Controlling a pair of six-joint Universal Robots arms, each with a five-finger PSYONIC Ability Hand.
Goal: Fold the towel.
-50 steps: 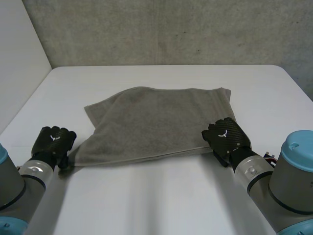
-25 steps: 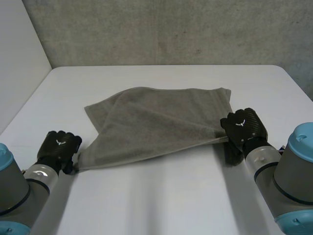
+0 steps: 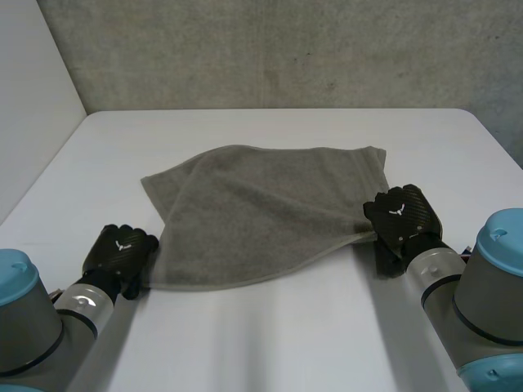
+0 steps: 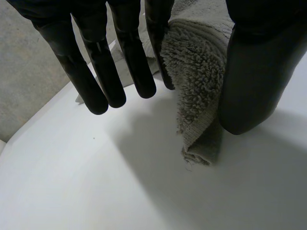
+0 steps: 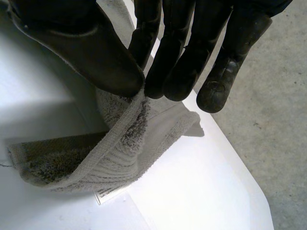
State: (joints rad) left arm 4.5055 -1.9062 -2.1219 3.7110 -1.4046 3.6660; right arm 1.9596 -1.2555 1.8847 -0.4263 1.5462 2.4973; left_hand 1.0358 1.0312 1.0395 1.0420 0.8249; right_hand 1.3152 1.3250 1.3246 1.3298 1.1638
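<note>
The towel point(image 3: 261, 208) is being pinched at its near corners by the left hand point(image 3: 122, 249) and right hand point(image 3: 404, 214). Rest of it is lying toward 12 o'clock, tbh.

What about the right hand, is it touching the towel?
Touching. The right wrist view shows the right hand pinching a corner of the towel between thumb and fingers.

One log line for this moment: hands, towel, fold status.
left hand: pinches towel, near-left corner | right hand: pinches near-right corner | towel: near edge lifted, rest on table | fold: not done
</note>
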